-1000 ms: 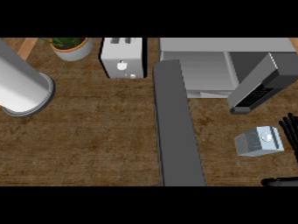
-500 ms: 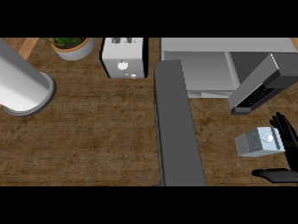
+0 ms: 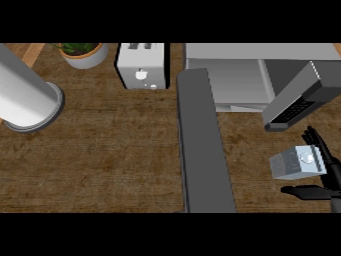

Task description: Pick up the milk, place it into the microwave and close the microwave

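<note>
- The milk (image 3: 297,164) stands on the counter (image 3: 114,150), near the open door and not yet lifted.
- The right hand (image 3: 335,176) flanks it, fingers straight and thumb spread apart, clamped on nothing.
- The microwave (image 3: 236,75) has its door (image 3: 300,97) open; grasping, placing and closing are left.

Right robot hand (image 3: 337,178) just beside milk (image 3: 297,163)

My right hand (image 3: 334,186) is at the right side of the milk carton (image 3: 291,166), and its wrist runs off the lower edge. The top edge cuts the plant pot (image 3: 86,59) and the microwave (image 3: 228,75).
</note>
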`<action>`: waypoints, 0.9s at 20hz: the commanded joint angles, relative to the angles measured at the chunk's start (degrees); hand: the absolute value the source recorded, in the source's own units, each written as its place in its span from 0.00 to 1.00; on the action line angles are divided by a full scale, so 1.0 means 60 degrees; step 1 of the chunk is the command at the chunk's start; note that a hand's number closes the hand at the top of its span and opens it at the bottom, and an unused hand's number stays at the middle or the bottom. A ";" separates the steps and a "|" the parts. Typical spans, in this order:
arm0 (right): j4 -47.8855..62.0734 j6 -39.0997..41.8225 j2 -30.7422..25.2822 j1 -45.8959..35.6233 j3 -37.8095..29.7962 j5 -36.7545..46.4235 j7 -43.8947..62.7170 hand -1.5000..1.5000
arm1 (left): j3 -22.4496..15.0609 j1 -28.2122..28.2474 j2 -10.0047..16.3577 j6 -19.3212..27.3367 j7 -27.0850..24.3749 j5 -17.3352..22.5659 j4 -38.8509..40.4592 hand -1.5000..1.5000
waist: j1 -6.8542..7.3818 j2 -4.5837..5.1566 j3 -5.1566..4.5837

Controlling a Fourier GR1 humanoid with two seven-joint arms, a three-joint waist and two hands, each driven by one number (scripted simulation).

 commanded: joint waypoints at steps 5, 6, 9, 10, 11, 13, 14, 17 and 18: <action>0.1269 0.0485 -0.0121 -0.0492 0.0520 0.0449 -0.2238 1.00 | -0.0016 -0.0181 -0.0108 -0.0112 -0.0180 -0.0158 0.0183 0.00 | 0.0051 0.0038 0.0018; 0.1040 0.0832 -0.0231 -0.0913 0.0484 0.0241 -0.1695 1.00 | -0.0204 -0.0344 0.0028 0.0244 0.0543 -0.0014 -0.0332 0.00 | 0.0000 0.0025 0.0015; 0.0833 -0.0387 0.0067 -0.0735 0.0502 0.0373 -0.2393 1.00 | 0.0031 -0.0199 0.0122 0.0062 0.0325 0.0233 -0.0227 0.00 | 0.0006 0.0010 0.0010; 0.1061 -0.0066 0.0016 -0.0567 0.0447 0.0259 -0.2673 1.00 | -0.0372 -0.0048 -0.0156 0.0248 0.0023 -0.0233 -0.0383 0.00 | 0.0012 0.0014 0.0012; 0.0690 -0.0091 0.0286 -0.0653 0.0510 0.0147 -0.2370 1.00 | 0.0197 0.0250 -0.0157 -0.0461 -0.0613 -0.0018 0.0309 0.00 | 0.0029 -0.0017 -0.0003; 0.0907 -0.0584 0.0699 -0.1049 0.0416 0.0010 -0.2135 1.00 | 0.0051 0.0338 -0.0160 -0.0412 -0.0536 0.0005 0.0227 0.00 | 0.0081 0.0003 0.0005; 0.1099 -0.0971 0.0795 -0.0930 0.0376 0.0055 -0.2367 1.00 | 0.0263 0.0073 0.0046 -0.0230 -0.0080 0.0209 0.0044 0.00 | 0.0031 0.0012 0.0007; 0.2009 -0.1592 0.0948 -0.1780 -0.0095 -0.0145 -0.2132 1.00 | -0.0022 -0.0050 -0.0044 -0.0316 -0.0043 0.0194 0.0144 0.00 | 0.0140 0.0071 0.0024; 0.1960 -0.2151 0.1181 -0.1869 -0.0213 -0.0196 -0.1964 1.00 | -0.0185 -0.0044 -0.0159 -0.0113 -0.0240 -0.0166 0.0018 0.00 | 0.0120 0.0061 0.0019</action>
